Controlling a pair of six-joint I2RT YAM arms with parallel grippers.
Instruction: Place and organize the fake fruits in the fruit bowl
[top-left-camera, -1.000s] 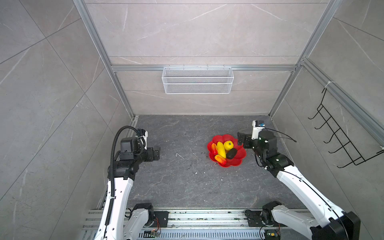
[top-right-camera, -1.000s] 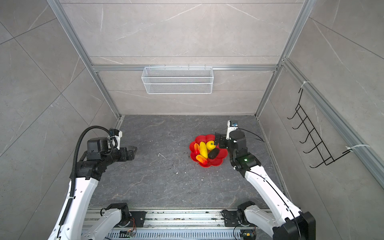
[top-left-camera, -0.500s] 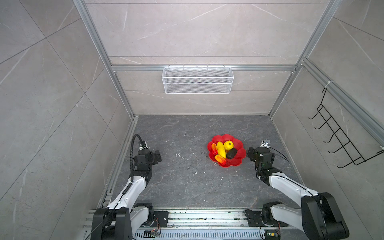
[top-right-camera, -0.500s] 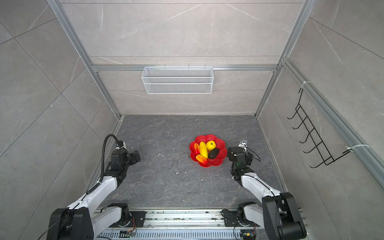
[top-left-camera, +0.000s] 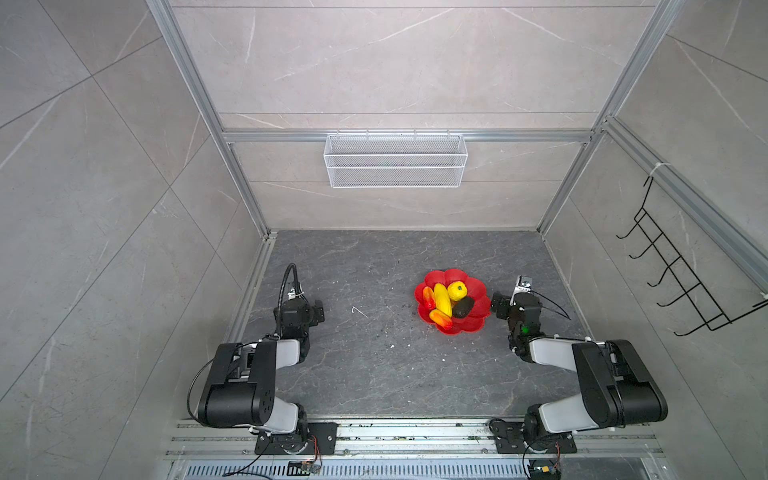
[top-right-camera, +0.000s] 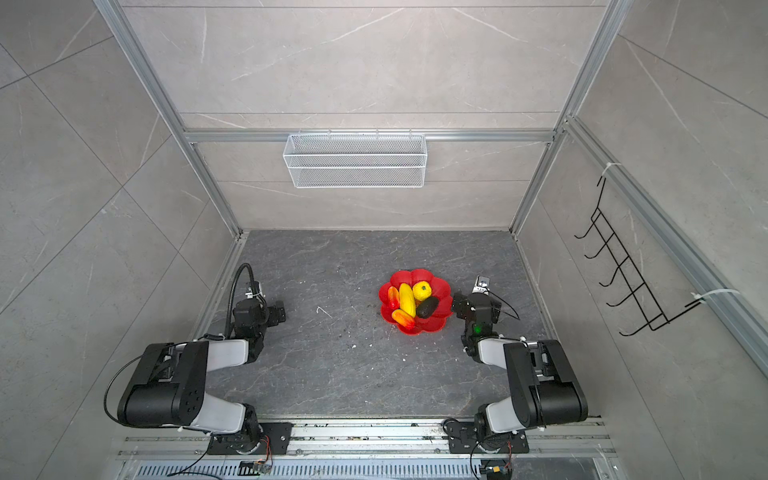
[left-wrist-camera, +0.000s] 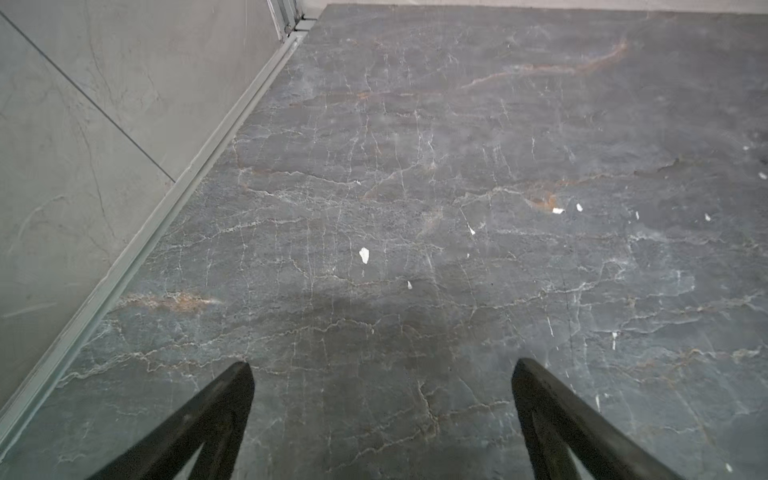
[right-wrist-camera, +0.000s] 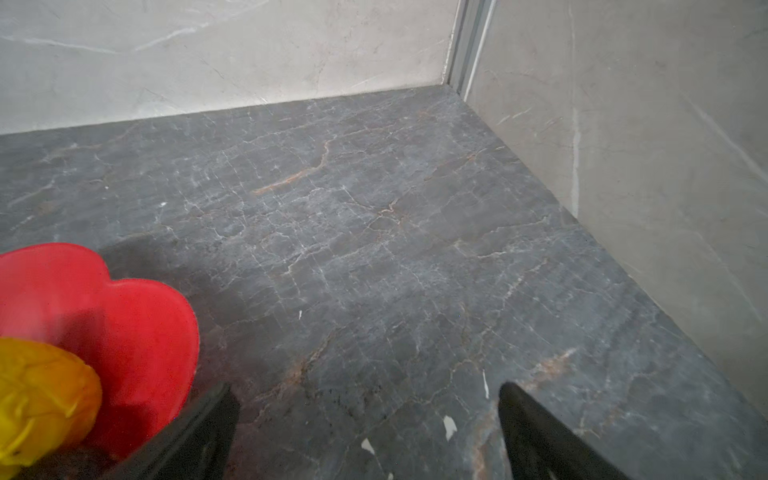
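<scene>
Over the last second both arms have folded up from a reaching posture to a tucked one with raised elbows towards the front edge of the worktop (top-left-camera: 374, 374). We read the left gripper (left-wrist-camera: 381, 363) as apart and empty: its wrist view shows two spread fingers over bare stone, close to the left edge. The right gripper (right-wrist-camera: 365, 386) is likewise spread wide with nothing between its fingers. In both top views it sits just beside the right rim of the fruit bowl (top-left-camera: 478, 291); we cannot tell whether it touches. The bowl stands right of centre, nearer the right edge, where it stood a second ago. All five fake fruits lie inside it: the long yellow fruit (top-left-camera: 442, 299), the round yellow fruit (top-left-camera: 456, 290), an orange-red fruit (top-left-camera: 428, 296), a second orange-red fruit (top-left-camera: 440, 319) and the dark bumpy fruit (top-left-camera: 463, 308). We see no fruit on the worktop itself. We judge placement complete and the retreat a return to rest.
</scene>
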